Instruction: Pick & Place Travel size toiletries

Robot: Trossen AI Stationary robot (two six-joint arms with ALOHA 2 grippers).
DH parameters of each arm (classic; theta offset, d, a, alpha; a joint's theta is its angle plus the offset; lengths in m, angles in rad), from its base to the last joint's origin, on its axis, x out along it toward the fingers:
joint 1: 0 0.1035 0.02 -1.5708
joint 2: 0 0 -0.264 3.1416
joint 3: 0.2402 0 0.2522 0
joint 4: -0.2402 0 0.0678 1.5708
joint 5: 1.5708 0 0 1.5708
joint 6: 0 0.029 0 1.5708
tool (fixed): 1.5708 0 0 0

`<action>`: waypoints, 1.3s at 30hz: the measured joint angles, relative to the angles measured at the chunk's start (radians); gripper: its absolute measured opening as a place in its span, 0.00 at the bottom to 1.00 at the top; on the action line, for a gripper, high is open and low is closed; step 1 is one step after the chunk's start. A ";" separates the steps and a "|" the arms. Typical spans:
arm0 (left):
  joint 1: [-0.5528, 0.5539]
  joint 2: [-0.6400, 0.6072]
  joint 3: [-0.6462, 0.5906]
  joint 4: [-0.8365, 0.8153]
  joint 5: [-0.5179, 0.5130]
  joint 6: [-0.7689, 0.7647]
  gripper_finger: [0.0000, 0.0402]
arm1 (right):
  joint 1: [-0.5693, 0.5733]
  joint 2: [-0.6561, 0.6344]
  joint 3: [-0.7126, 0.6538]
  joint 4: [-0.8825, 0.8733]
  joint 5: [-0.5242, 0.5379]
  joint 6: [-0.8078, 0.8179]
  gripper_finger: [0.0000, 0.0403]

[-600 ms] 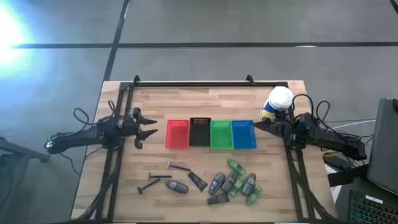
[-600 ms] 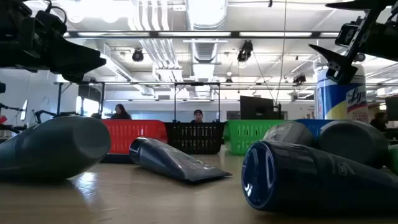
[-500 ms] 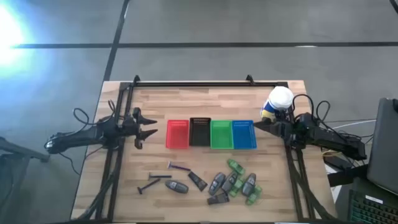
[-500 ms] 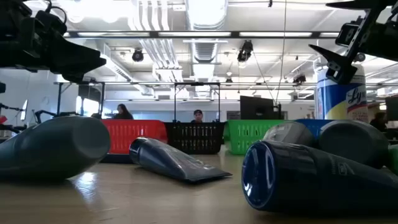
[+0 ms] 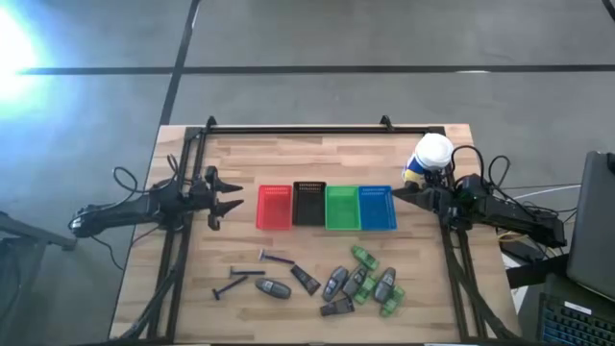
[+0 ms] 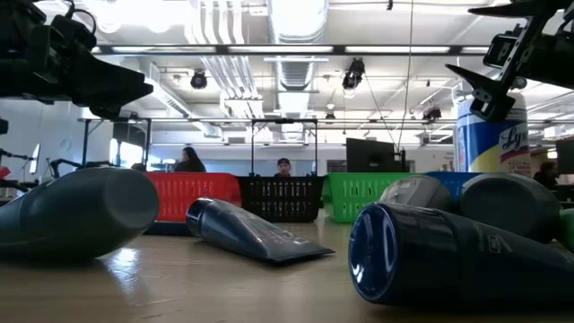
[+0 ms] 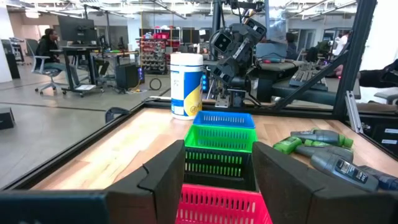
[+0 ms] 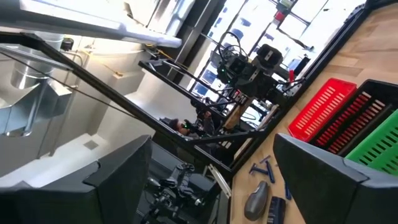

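The toiletries lie in a loose cluster near the table's near edge: razors [image 5: 276, 259], a grey oval piece [image 5: 274, 288], short dark tubes [image 5: 305, 280] and small green bottles [image 5: 365, 258]. In the low view a dark tube [image 6: 256, 233] lies flat close to the camera. My left gripper [image 5: 229, 197] hovers open, left of the red basket [image 5: 274, 207], and the left wrist view shows its gap [image 7: 217, 171]. My right gripper [image 5: 397, 192] hovers open at the blue basket's [image 5: 377, 208] right side, touching nothing; its gap shows in the right wrist view [image 8: 211, 180].
Red, black [image 5: 308, 204], green [image 5: 341, 208] and blue baskets stand in a row mid-table. A white-capped yellow-and-blue canister [image 5: 429, 158] stands upright by the right arm. A dark rail frames the far edge [image 5: 298, 128]. People show in the room beyond [image 6: 284, 167].
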 joint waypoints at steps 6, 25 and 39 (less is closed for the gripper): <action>0.000 0.000 0.000 0.000 0.000 0.000 0.48 | 0.000 0.000 0.000 0.000 0.011 0.003 0.84; 0.000 0.000 0.000 0.000 0.000 0.000 0.48 | -0.004 0.000 0.000 0.069 0.345 0.590 0.84; 0.000 0.000 0.000 0.000 0.000 0.000 0.48 | 0.402 0.368 0.495 -0.556 0.024 -0.041 0.79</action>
